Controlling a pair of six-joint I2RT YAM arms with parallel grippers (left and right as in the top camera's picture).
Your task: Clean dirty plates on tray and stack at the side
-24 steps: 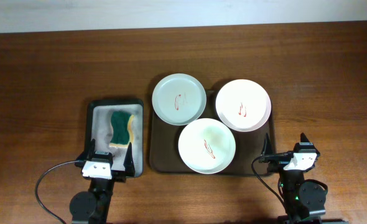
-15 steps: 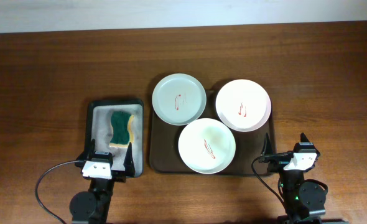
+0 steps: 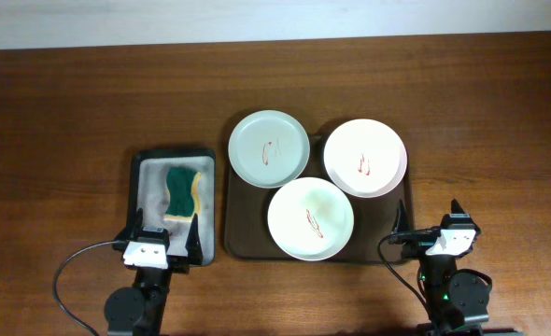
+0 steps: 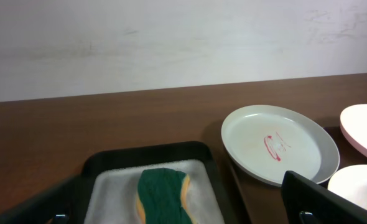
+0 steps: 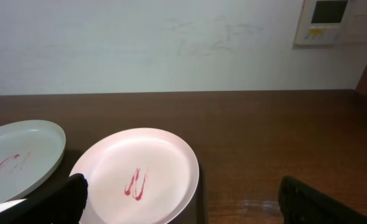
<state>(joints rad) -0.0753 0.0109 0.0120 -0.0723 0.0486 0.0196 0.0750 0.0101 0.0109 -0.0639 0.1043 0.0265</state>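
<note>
**Three smeared plates lying face up on the tray, both claws waiting apart**

The green plate [image 3: 268,149] is sitting at the tray's far left corner, its rim hanging over the edge. The pink plate [image 3: 365,157] is sitting at the far right corner, and the cream plate [image 3: 310,219] is lying near the front, between the two and crowding both (touching or only just beside, I cannot tell). All three are lying flat and open side up. Being round, they have no long axis of their own, and each is carrying a short red smear near its middle. The tray [image 3: 243,245] is lying with its long side running left to right across the table.

Just left of it, a black tray [image 3: 143,164] is standing lengthwise front to back, holding a green and yellow sponge [image 3: 182,191].

The left gripper [image 3: 163,229] is hovering at the black tray's near end, fingers spread wide and gripping nothing. The right gripper [image 3: 428,219] is hovering by the tray's near right corner, likewise spread and empty.

The table [image 3: 70,93] is showing dark brown wood, grain running left to right. Behind it a white wall [image 5: 140,43] is rising, with a small panel [image 5: 333,22] mounted at the right.
</note>
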